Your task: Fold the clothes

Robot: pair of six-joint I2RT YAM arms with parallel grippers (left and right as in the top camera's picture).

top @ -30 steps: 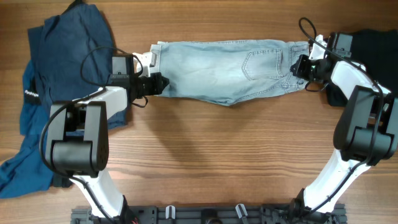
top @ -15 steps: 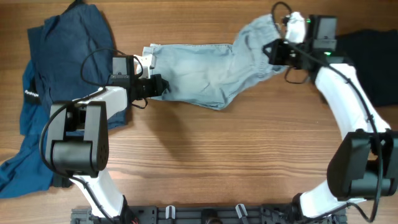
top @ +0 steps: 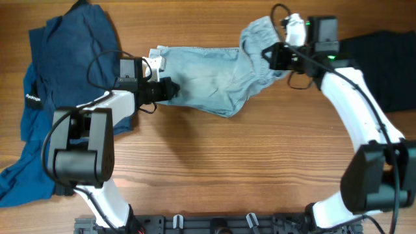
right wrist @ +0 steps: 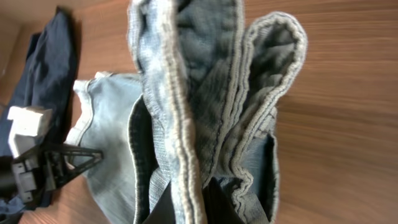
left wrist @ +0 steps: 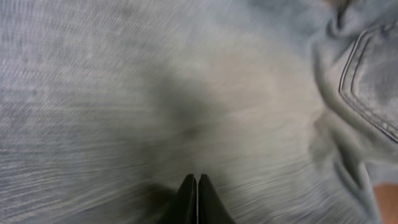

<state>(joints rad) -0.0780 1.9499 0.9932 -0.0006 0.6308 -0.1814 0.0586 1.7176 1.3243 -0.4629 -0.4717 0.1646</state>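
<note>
The light blue denim shorts [top: 208, 75] lie across the far middle of the table. My right gripper [top: 272, 55] is shut on their right end and holds it lifted and bunched, carried leftward over the rest. In the right wrist view the waistband [right wrist: 186, 106] hangs folded between my fingers [right wrist: 186, 208]. My left gripper [top: 168, 89] is shut and rests at the shorts' left end. The left wrist view shows only blurred denim [left wrist: 155, 93] with the closed fingertips [left wrist: 197, 199] against it and a pocket seam [left wrist: 364, 81] at right.
A pile of dark navy garments [top: 58, 71] lies at the far left, running down to the left edge. A black garment [top: 383, 62] lies at the far right. Bare wood [top: 221, 169] fills the front half of the table.
My right gripper has lifted the shorts' right end and carried it left, from the far right towards the middle. The cloth now bunches and folds over. The left arm has barely moved.
</note>
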